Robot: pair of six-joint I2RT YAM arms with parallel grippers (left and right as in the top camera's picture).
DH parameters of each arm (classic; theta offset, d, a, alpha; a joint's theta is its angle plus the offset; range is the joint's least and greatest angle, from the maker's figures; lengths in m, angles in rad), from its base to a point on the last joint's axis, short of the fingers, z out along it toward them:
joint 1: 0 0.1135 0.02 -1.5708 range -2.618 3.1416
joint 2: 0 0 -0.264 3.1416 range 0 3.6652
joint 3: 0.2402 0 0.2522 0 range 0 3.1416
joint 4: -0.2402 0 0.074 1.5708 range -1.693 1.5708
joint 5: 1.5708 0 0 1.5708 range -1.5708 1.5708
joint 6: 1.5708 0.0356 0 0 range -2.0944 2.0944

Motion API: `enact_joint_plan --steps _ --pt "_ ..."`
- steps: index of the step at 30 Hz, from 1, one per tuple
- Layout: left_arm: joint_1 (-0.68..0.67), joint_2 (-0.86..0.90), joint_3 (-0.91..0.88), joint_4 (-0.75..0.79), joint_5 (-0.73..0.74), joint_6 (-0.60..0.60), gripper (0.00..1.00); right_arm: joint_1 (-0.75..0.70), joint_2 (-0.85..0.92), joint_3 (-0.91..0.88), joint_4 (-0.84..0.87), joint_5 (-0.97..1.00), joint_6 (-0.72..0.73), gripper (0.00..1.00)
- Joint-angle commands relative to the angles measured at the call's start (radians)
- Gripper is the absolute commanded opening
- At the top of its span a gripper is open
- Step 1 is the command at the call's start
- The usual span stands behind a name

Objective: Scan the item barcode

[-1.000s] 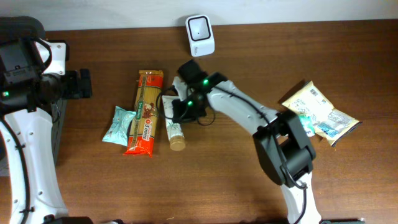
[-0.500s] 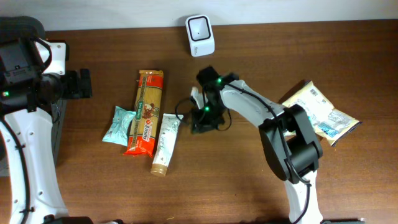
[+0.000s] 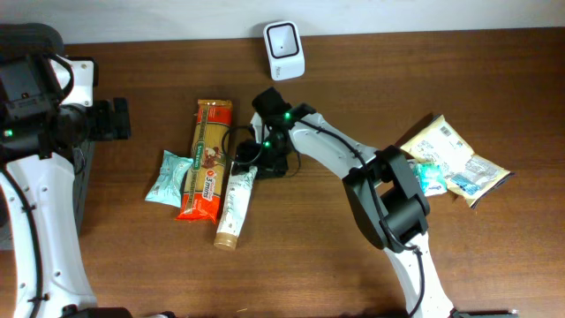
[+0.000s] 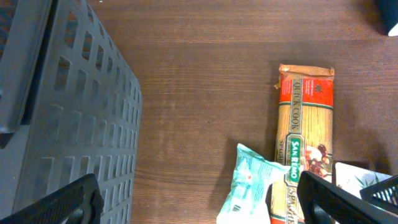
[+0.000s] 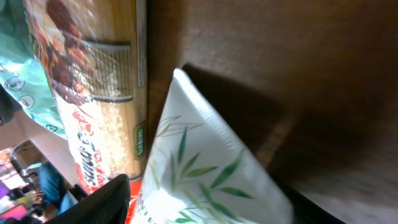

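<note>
The white plastic tube with green leaves and a tan cap point(image 3: 234, 205) lies just right of the orange spaghetti pack point(image 3: 205, 159). The right gripper point(image 3: 251, 164) stands open around the tube's flat far end, gripping nothing. The tube looks light, squashy and slippery, so take it by the stiff crimped end.

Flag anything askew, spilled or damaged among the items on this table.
Nothing looks spilled or damaged. The white tube lies at a slant beside the spaghetti pack, which lies nearly straight; the packets at the right also lie askew, overlapping.
</note>
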Motion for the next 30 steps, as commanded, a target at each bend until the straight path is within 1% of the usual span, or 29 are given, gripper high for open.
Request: enact_joint_plan --steps 1,2,3,4,5,6,8,9,11,12,14,16,17,21,22,24,25,27,28,30 --pt "0.004 -0.006 0.006 0.001 0.004 0.019 0.99 0.042 0.046 -0.037 0.012 0.01 0.058 0.58" --pt "0.004 -0.006 0.006 0.001 0.004 0.019 0.99 0.052 0.057 -0.037 0.019 0.01 0.067 0.48" --pt "0.004 -0.006 0.006 0.001 0.004 0.019 0.99 0.054 0.068 -0.037 0.023 0.025 0.071 0.26" --pt "0.004 -0.006 0.006 0.001 0.004 0.019 0.99 0.047 0.069 -0.037 0.024 0.04 0.07 0.07" --pt "0.003 -0.006 0.006 0.001 0.004 0.019 0.99 0.033 0.068 -0.036 0.026 0.04 0.057 0.04" --pt "0.004 -0.006 0.006 0.001 0.004 0.019 0.99 0.012 0.06 -0.035 0.019 0.037 0.025 0.04" --pt "0.004 -0.006 0.006 0.001 0.004 0.019 0.99 -0.038 -0.011 -0.032 -0.019 0.045 -0.087 0.04" --pt "0.004 -0.006 0.006 0.001 0.004 0.019 0.99 -0.06 -0.065 -0.016 -0.075 0.13 -0.121 0.04" --pt "0.004 -0.006 0.006 0.001 0.004 0.019 0.99 -0.077 -0.156 0.052 -0.249 0.378 -0.175 0.04" --pt "0.004 -0.006 0.006 0.001 0.004 0.019 0.99 -0.074 -0.177 0.143 -0.437 0.616 -0.196 0.04" --pt "0.004 -0.006 0.006 0.001 0.004 0.019 0.99 -0.063 -0.173 0.171 -0.554 0.89 -0.189 0.04" --pt "0.004 -0.006 0.006 0.002 0.004 0.019 0.99 -0.063 -0.148 0.171 -0.573 1.039 -0.166 0.04" --pt "0.004 -0.006 0.006 0.001 0.004 0.019 0.99 -0.063 -0.112 0.171 -0.551 1.083 -0.166 0.04" --pt "0.004 -0.006 0.006 0.001 0.004 0.019 0.99 -0.027 -0.04 0.171 -0.459 1.08 -0.166 0.04" --pt "0.004 -0.006 0.006 0.001 0.004 0.019 0.99 -0.002 -0.035 0.17 -0.441 1.079 -0.166 0.04" --pt "0.004 -0.006 0.006 0.001 0.004 0.019 0.99 0.05 -0.035 0.17 -0.417 1.078 -0.166 0.22" --pt "0.004 -0.006 0.006 0.001 0.004 0.019 0.99 0.075 -0.035 0.17 -0.418 1.034 -0.166 0.25" --pt "0.004 -0.006 0.006 0.002 0.004 0.019 0.99 0.1 -0.035 0.17 -0.418 0.865 -0.18 0.35" --pt "0.004 -0.006 0.006 0.001 0.004 0.019 0.99 0.106 -0.035 0.17 -0.418 0.776 -0.233 0.41" --pt "0.004 -0.006 0.006 0.001 0.004 0.019 0.99 0.114 -0.035 0.17 -0.42 0.57 -0.344 0.59"
